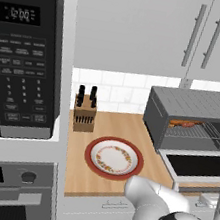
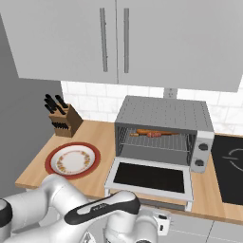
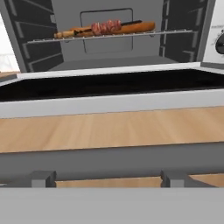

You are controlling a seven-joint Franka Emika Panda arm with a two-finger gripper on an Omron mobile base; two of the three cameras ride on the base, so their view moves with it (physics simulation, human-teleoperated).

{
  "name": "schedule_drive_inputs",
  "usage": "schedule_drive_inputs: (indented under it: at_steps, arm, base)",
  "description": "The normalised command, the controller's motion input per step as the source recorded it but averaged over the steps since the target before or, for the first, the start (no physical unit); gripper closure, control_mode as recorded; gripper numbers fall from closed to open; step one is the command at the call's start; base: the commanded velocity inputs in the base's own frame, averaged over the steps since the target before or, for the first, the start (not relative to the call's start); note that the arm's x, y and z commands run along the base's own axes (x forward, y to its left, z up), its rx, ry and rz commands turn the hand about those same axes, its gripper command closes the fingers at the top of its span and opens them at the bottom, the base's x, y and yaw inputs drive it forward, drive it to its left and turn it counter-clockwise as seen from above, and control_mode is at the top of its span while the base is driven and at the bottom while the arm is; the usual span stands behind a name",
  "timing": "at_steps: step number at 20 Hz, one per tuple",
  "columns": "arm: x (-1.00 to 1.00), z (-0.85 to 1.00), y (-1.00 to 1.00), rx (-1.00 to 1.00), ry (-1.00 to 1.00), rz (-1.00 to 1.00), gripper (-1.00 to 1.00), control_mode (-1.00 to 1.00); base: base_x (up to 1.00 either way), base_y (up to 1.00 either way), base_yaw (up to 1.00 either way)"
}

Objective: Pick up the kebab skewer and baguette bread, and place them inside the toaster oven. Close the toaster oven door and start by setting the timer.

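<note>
Counter: kebab skewer and baguette bread are sitting racked; you're lining up under the toaster oven door (hand's grip state unclear) — lift next.

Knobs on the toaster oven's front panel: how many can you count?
2. Both sit on the toaster oven right-hand panel, one knob above the other knob. The hand view catches part of one at its right edge; more may be hidden.
</note>
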Motion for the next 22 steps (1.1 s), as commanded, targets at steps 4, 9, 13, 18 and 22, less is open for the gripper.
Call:
schedule_drive_inputs:
  at_steps: [4,9,13,18,22]
  arm:
    - [0.08,0.08,0.02,0.0,0.0,0.0,-1.0,-1.0]
    - [0.17,0.39,0.19,0.0,0.0,0.0,-1.0,-1.0]
    - [0.3,0.23,0.25,0.0,0.0,0.0,-1.0,-1.0]
    - [0.38,0.25,0.35,-0.01,0.0,0.0,-1.0,-1.0]
    - [0.44,0.34,0.38,-0.01,0.0,0.0,-1.0,-1.0]
  base:
    - [0.0,0.0,0.0]
    - [0.0,0.0,0.0]
    - [0.0,0.0,0.0]
    - [0.0,0.0,0.0]
    - [0.0,0.0,0.0]
